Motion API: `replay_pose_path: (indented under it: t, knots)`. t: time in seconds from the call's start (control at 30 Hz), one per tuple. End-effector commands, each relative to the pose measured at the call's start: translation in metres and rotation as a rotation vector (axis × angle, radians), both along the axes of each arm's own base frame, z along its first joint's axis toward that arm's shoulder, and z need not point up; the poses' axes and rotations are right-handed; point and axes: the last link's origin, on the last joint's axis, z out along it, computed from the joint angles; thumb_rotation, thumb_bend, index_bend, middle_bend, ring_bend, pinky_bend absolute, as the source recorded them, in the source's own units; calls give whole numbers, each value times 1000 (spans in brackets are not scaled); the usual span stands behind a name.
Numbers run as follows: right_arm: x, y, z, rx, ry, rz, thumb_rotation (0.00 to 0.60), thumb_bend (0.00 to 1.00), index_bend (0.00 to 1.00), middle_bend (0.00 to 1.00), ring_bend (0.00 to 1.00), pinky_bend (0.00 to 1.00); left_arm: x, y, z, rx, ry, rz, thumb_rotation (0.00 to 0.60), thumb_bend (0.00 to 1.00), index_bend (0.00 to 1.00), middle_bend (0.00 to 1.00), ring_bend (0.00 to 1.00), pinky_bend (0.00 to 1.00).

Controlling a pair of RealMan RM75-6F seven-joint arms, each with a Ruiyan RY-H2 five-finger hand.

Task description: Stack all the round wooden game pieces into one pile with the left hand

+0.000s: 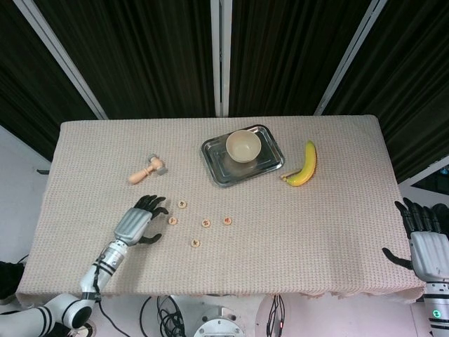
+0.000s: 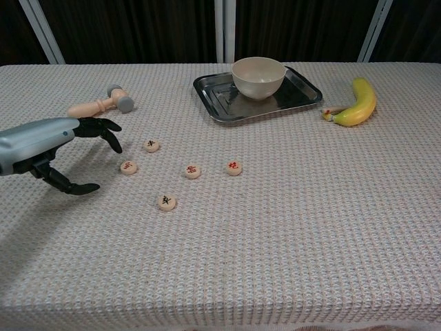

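Left hand (image 1: 138,220) extended over the counter from its near-left corner, silver back uppermost, black fingers (image 2: 103,131) spread and slightly curled forward, thumb (image 2: 65,185) held apart below them; nothing in its grasp. The forearm runs back toward the lower left of the head view. Right hand (image 1: 425,241) at the far right, beside the counter's near edge, back facing the camera, fingers pointing away and apart, thumb out to the side; likewise holding nothing.
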Motion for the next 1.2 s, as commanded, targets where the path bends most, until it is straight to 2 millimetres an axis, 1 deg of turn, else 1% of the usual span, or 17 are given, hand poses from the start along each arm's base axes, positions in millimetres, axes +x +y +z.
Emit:
replay_pose_path:
  t: [0.03, 0.33, 0.77, 1.0, 1.2]
  knots:
    - [-1, -1, 0, 1, 3, -4, 600, 80, 0, 0, 0, 0, 3, 5, -5, 0, -20, 8, 600, 260, 327, 78, 0, 0]
    - [-2, -3, 1, -1, 9, -18, 600, 84, 0, 0, 0, 0, 5, 12, -12, 2, -50, 23, 600, 282, 413, 92, 0, 0]
    - [-4, -2, -1, 5, 19, -31, 600, 84, 0, 0, 0, 0, 9, 15, -21, -15, -60, 17, 600, 286, 416, 92, 0, 0]
    - [-4, 0, 0, 6, 24, -33, 600, 85, 0, 0, 0, 0, 15, 16, -25, -12, -59, 9, 600, 305, 430, 96, 0, 0]
    - [-7, 1, 0, 8, 26, -44, 600, 88, 0, 0, 0, 0, 15, 18, -27, -17, -55, 19, 600, 315, 448, 99, 0, 0]
